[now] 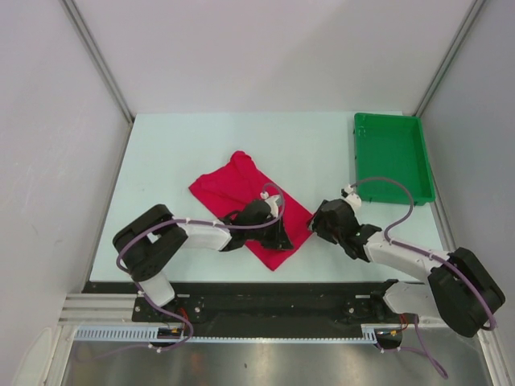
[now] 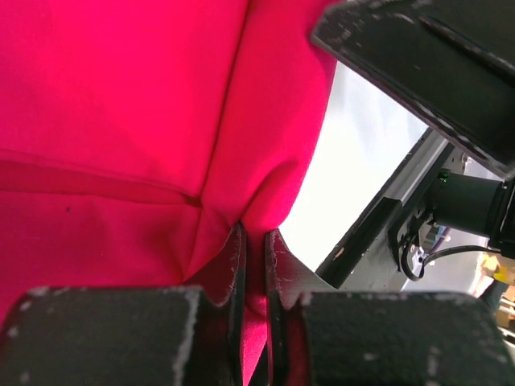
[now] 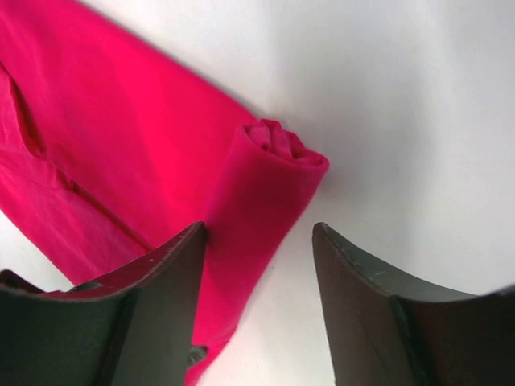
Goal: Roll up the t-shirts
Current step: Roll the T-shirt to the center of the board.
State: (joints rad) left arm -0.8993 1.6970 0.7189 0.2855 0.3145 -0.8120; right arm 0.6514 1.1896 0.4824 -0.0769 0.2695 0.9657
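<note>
The crimson-red t-shirt (image 1: 233,189) lies folded into a long strip, slanting across the middle of the pale table (image 1: 177,145). Its near right end is rolled into a short tube (image 3: 269,173). My left gripper (image 1: 282,239) is shut on the near edge of the shirt (image 2: 121,121), with a pinch of fabric between its fingers (image 2: 235,257). My right gripper (image 1: 320,225) is open at the shirt's right edge. Its left finger (image 3: 173,269) rests against the rolled end and its right finger (image 3: 362,281) is over bare table.
A green tray (image 1: 391,157) stands at the back right of the table. The black rail at the table's near edge (image 1: 265,293) runs just on the near side of both arms. White walls close in on both sides.
</note>
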